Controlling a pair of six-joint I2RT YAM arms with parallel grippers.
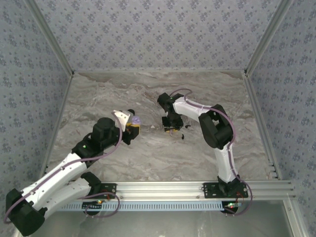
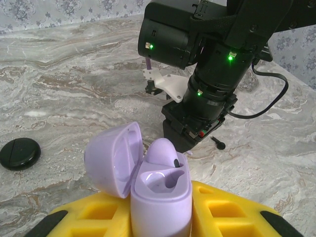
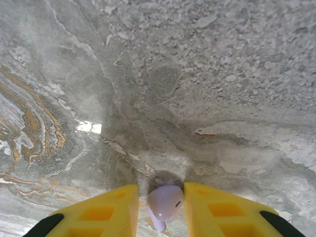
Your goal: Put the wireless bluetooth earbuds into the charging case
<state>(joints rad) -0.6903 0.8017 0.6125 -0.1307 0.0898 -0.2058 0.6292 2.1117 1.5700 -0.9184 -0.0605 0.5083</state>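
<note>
Loosely: glossy lilac earbud (image 3: 165,202) between yellow fingers (image 3: 106,213).

Right arm (image 2: 207,89) looms just beyond open charging case (image 2: 160,197); black puck (image 2: 19,153) left; far table (image 1: 148,84) open.

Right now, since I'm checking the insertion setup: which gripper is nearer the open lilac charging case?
Left. The left gripper holds the charging case; the right gripper sits apart to its right, part open around a lilac earbud.
</note>
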